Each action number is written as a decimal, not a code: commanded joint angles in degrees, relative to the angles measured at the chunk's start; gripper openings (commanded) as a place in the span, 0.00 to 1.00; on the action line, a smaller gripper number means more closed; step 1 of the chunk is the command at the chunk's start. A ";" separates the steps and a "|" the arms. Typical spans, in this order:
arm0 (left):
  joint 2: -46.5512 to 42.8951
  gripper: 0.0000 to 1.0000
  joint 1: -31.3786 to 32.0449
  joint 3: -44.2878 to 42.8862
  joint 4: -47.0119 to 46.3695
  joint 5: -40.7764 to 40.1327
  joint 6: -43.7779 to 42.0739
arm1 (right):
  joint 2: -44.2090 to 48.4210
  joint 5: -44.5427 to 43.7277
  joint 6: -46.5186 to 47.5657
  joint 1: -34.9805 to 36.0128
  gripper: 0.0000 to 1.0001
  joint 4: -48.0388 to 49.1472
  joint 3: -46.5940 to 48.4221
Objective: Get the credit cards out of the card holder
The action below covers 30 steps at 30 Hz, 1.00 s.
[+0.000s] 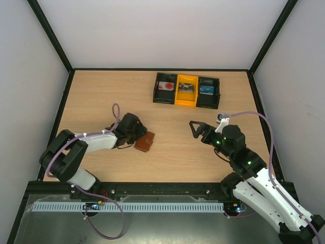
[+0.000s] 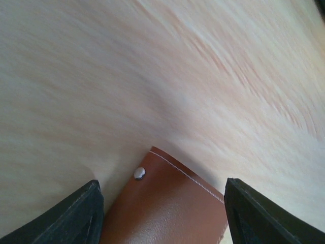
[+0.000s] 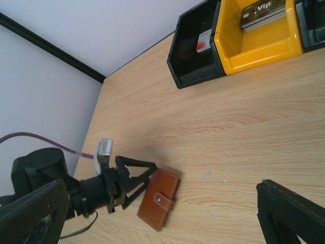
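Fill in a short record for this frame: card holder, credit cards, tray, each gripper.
card holder: brown, closed, lying flat on the table, left of centre
credit cards: one in each tray compartment; none showing at the holder
tray: black-yellow-black, at the far side
left gripper: open, jaws either side of the holder's end; contact unclear
right gripper: open, empty, apart from the holder

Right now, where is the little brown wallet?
In the overhead view the wallet lies on the table, left of centre, right at the tips of the left arm's jaws and well short of the black-and-yellow tray.
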<state>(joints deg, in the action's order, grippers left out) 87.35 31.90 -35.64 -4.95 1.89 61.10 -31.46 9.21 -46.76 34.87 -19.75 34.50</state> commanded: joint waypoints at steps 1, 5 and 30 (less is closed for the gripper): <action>2.39 0.67 8.73 1.01 5.00 3.01 6.71 | -0.87 0.89 -0.26 -0.16 0.99 1.38 -0.91; 3.26 0.70 14.22 -0.47 4.28 3.21 10.49 | -1.71 2.16 -0.47 -0.16 1.00 1.72 -2.20; 3.28 0.64 19.75 8.76 -17.29 11.93 8.64 | -15.03 10.62 -0.42 4.20 0.34 8.32 -13.70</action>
<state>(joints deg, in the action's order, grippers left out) 92.23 53.91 -30.46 -26.96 14.41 71.40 -42.76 19.38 -50.22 38.11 -13.41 21.85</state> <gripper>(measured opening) 0.640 0.339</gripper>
